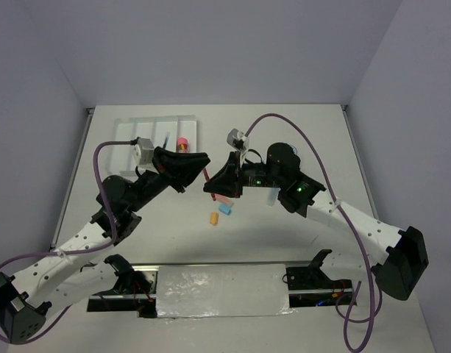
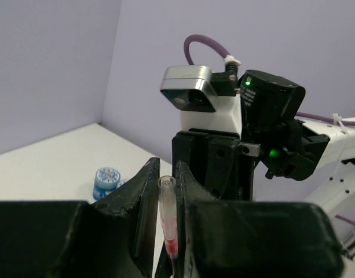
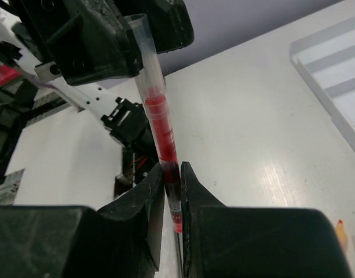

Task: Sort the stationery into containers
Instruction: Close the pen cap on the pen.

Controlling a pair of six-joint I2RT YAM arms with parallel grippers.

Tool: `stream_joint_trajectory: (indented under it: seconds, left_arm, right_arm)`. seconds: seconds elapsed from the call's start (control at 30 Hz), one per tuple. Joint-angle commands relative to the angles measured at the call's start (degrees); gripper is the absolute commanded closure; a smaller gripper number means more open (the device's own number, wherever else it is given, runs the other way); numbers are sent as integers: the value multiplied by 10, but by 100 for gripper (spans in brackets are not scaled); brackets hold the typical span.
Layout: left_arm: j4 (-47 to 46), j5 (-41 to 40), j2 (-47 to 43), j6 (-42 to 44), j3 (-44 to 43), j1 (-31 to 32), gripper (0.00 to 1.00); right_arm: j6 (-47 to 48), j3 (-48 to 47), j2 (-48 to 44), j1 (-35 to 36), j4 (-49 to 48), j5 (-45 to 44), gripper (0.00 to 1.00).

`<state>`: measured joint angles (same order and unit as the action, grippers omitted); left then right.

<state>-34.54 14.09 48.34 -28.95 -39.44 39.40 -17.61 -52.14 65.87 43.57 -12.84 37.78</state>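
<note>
A red pen (image 3: 161, 124) with a clear cap end (image 2: 167, 200) is held in the air between both grippers. My left gripper (image 2: 167, 169) is shut on its clear cap end. My right gripper (image 3: 172, 169) is shut on its dark lower part. In the top view the two grippers meet, left (image 1: 201, 163) and right (image 1: 214, 184), with the pen (image 1: 207, 174) between them. The white divided tray (image 1: 140, 129) lies at the far left, with a pink-capped orange piece (image 1: 182, 143) in it. An orange eraser (image 1: 213, 218), a light-blue eraser (image 1: 225, 209) and a pale blue tube (image 1: 270, 196) lie on the table.
A round blue-lidded tub (image 2: 106, 181) stands on the table behind the left fingers. The tray's corner (image 3: 333, 75) shows at the right of the right wrist view. An orange tip (image 3: 341, 231) shows at that view's lower right edge.
</note>
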Motion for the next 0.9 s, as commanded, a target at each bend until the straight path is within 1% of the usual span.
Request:
stream_joint_trajectory:
  seconds: [0.0, 0.1, 0.17, 0.23, 0.27, 0.3, 0.37, 0.4, 0.43, 0.47, 0.5, 0.53, 0.57, 0.63, 0.67, 0.7, 0.87]
  left_arm:
    - [73, 99, 10, -16, 50, 51, 100]
    - [69, 74, 22, -18, 66, 88, 100]
    - [59, 60, 23, -26, 85, 104, 100]
    - [61, 47, 15, -31, 93, 108, 100]
    - [75, 37, 11, -28, 89, 107, 100]
    - [125, -3, -2, -22, 81, 107, 100]
    - [182, -41, -17, 7, 39, 107, 100]
    - [209, -95, -31, 16, 24, 107, 100]
    - [258, -123, -38, 29, -12, 107, 100]
    - [281, -142, -42, 35, -33, 107, 97]
    - [300, -203, -48, 39, -50, 107, 92]
    - [315, -226, -51, 45, -83, 106, 83]
    - [332, -241, -52, 50, -99, 106, 70]
    - [334, -253, -55, 68, -136, 106, 60]
    - [331, -254, -54, 71, -147, 106, 51]
    - [327, -252, -54, 77, -157, 106, 50]
    - [302, -183, -39, 100, -211, 106, 48]
  right_arm:
    - [-48, -150, 3, -36, -126, -61, 100]
    - [-52, -205, 22, -40, -111, -59, 100]
    - [-52, -219, 30, -45, -108, -68, 100]
    - [-53, -211, 30, -46, -121, -68, 100]
    - [-46, -192, 27, -42, -120, -64, 100]
    - [-26, -179, 23, -36, -115, -61, 100]
    - [-2, -139, 14, -20, -106, -34, 100]
    - [27, -125, 9, -11, -98, -31, 100]
    - [43, -99, 3, -2, -83, -27, 100]
    - [69, -90, -6, 18, -69, -25, 100]
    - [81, -81, -9, 30, -48, -29, 100]
    - [92, -64, -14, 42, -39, -35, 100]
    - [98, -54, -23, 51, -36, -43, 100]
    - [103, -26, -29, 73, -33, -70, 100]
    - [102, -20, -31, 79, -32, -80, 100]
    - [100, -14, -31, 85, -27, -98, 100]
    - [95, 17, -34, 98, -25, -135, 100]
